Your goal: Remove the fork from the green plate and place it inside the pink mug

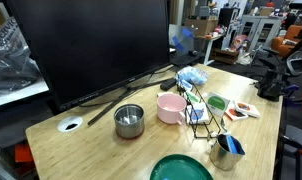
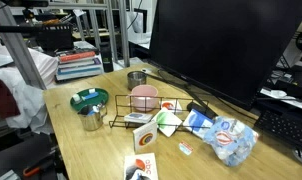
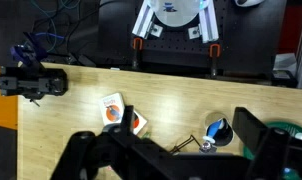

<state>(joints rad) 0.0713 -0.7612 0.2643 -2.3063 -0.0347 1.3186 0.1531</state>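
The dark green plate (image 2: 76,100) stands near a table edge and also shows at the bottom of an exterior view (image 1: 181,168). A small bluish thing on it looks like the fork (image 2: 88,95), but it is too small to be sure. The pink mug (image 1: 171,108) (image 2: 143,97) stands upright mid-table next to a wire rack. In the wrist view my gripper (image 3: 186,125) is open and empty, high above the table. Below it are a small metal cup and an edge of the plate (image 3: 294,135). The arm does not show in either exterior view.
The small metal cup (image 1: 228,150) (image 2: 91,120) (image 3: 216,130) holds a blue item. There are also a steel pot (image 1: 129,120) (image 2: 137,78), a wire rack (image 1: 198,115), cards (image 3: 113,108), a blue bag (image 2: 226,140) and a large monitor (image 1: 91,45).
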